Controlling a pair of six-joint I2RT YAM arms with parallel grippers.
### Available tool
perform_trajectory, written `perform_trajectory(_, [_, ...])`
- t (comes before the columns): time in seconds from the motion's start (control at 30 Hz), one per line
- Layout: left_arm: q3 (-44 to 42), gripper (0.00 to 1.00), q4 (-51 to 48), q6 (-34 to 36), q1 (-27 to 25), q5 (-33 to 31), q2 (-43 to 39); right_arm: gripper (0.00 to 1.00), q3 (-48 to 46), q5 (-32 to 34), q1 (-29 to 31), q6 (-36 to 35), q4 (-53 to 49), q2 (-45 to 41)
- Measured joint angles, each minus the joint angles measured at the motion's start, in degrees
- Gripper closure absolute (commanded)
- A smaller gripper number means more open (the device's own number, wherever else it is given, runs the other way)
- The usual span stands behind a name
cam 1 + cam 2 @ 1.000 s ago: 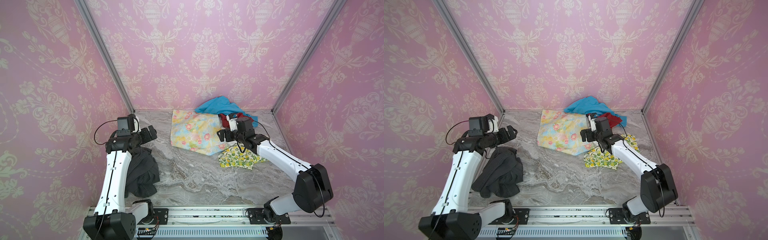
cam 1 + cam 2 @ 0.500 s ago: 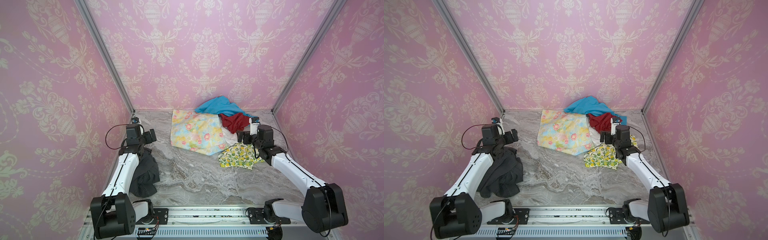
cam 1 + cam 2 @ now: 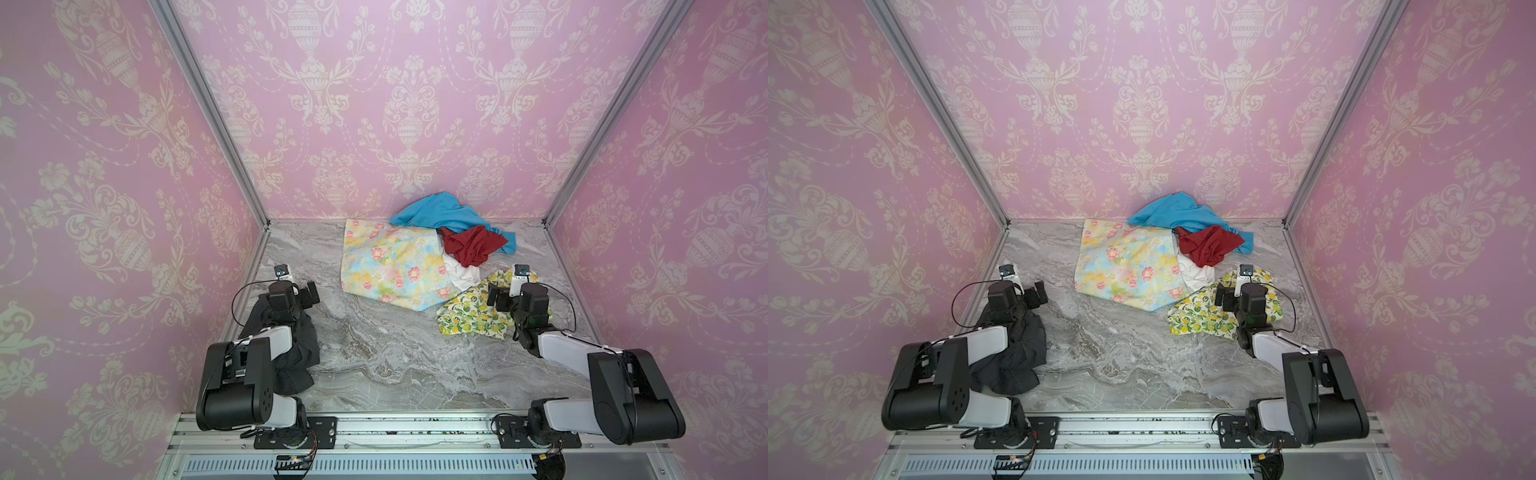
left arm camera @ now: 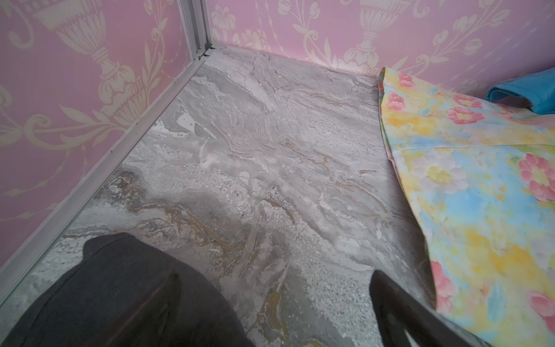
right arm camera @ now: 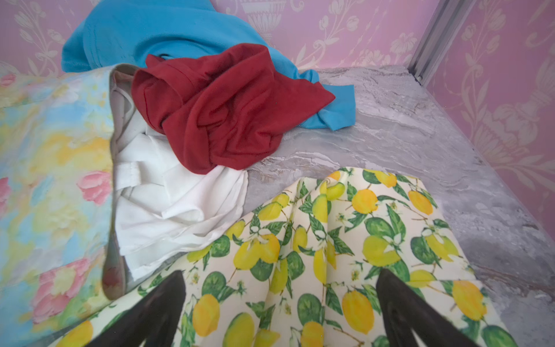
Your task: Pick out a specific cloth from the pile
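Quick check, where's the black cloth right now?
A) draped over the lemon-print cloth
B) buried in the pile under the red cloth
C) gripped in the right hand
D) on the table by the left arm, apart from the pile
D: the black cloth lies crumpled on the marble table beside the left arm, well apart from the pile at the back.

I've drawn both arms back toward the rail | left gripper [image 3: 311,291] dropped low over the cloth [image 3: 301,353] | right gripper [image 3: 496,296] retreated from the red cloth [image 3: 473,246] to the lemon-print cloth [image 3: 467,318]
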Motion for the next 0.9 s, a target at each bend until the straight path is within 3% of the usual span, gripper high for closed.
perform_trajectory(0.13, [-1.4, 0.01, 6.3, 0.3, -0.1, 0.7, 3.2, 0.00, -3.2, 0.0, -0.2, -0.1, 10.3, 7.3])
perform_trajectory(0.33, [-1.4, 0.01, 10.7, 3.1, -3.2, 0.9, 5.5, 0.00, -3.3, -0.2, -0.2, -0.3, 13.4, 8.4])
perform_trajectory(0.43, [-4.5, 0.01, 18.2, 3.9, -5.3, -1.3, 7.6, 0.00, -3.2, -0.2, -0.3, -0.3, 14.5, 8.4])
perform_trajectory(0.67, [-5.6, 0.01, 21.7, 4.1, -5.5, -5.6, 8.4, 0.00, -3.1, -0.2, -0.3, -0.5, 15.0, 8.4])
perform_trajectory(0.9, [-5.9, 0.01, 23.6, 5.0, -5.7, -6.0, 8.7, 0.00, -3.1, -1.2, -0.5, -1.0, 14.9, 8.4])
